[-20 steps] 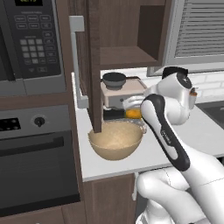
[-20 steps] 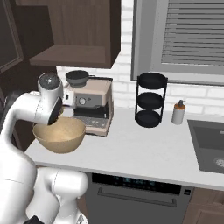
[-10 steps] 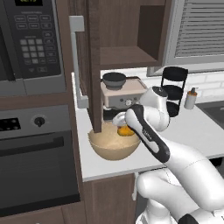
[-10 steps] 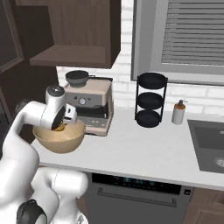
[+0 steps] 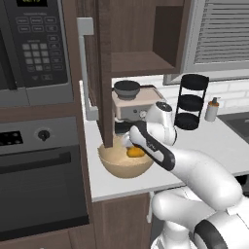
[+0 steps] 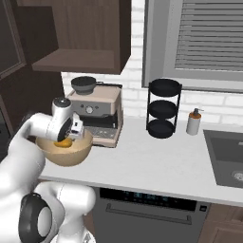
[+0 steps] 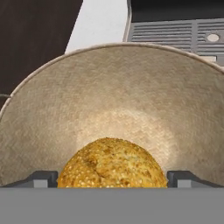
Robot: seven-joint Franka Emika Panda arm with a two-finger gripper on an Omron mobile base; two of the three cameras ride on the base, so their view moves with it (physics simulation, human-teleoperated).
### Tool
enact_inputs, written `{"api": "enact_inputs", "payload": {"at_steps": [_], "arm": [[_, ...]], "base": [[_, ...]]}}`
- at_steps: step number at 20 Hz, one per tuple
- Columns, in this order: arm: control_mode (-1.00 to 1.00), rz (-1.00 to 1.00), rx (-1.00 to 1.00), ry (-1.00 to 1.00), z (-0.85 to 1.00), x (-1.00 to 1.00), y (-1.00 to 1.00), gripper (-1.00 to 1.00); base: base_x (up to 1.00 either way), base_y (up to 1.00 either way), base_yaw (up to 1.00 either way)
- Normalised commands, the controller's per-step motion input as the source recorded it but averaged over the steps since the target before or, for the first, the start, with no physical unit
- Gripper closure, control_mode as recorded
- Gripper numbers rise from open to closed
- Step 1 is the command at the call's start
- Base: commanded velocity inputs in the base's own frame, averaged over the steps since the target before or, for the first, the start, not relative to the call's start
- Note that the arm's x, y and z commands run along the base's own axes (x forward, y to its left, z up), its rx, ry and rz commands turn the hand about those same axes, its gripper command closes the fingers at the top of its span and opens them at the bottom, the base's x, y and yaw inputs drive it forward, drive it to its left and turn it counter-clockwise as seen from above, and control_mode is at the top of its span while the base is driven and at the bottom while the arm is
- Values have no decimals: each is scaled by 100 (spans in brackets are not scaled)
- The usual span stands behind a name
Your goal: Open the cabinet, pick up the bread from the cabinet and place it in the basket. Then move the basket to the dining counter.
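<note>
The cabinet [image 5: 141, 63] stands open, its door [image 5: 103, 73] swung out edge-on with the grey bar handle [image 5: 85, 68] facing left. Below it the tan woven basket [image 5: 124, 165] [image 6: 64, 154] sits on the white counter in front of the coffee machine. My gripper [image 5: 130, 146] [image 6: 66, 137] [image 7: 113, 178] reaches down inside the basket [image 7: 113, 87]. The yellow-orange bread [image 5: 136, 151] [image 6: 63, 142] [image 7: 113, 164] fills the gap between the fingertips [image 7: 43, 178], near the level of the bowl's rim. It does not rest on the bottom. The dining counter is out of view.
A coffee machine [image 5: 133, 99] [image 6: 95, 111] stands right behind the basket. A black tiered rack [image 6: 163, 108] and a soap bottle [image 6: 193, 122] stand by the wall, with a sink [image 6: 228, 156] at the right. The microwave [image 5: 29, 48] and oven [image 5: 39, 180] are left of the door.
The hand has come down with the bread, from above the basket's rim into the bowl. The arm has folded lower and to the left. The basket has stayed put.
</note>
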Motion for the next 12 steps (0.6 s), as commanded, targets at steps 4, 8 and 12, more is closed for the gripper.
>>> {"api": "enact_inputs", "payload": {"at_steps": [4,8,12], "arm": [[-100,0,-9,0,-37,19,18,-100],[-100,0,-4,0,-36,29,0,-100],[-100,1,-1,0,-15,18,0,-100]], "base": [[0,0,0],[0,0,0],[0,0,0]]}}
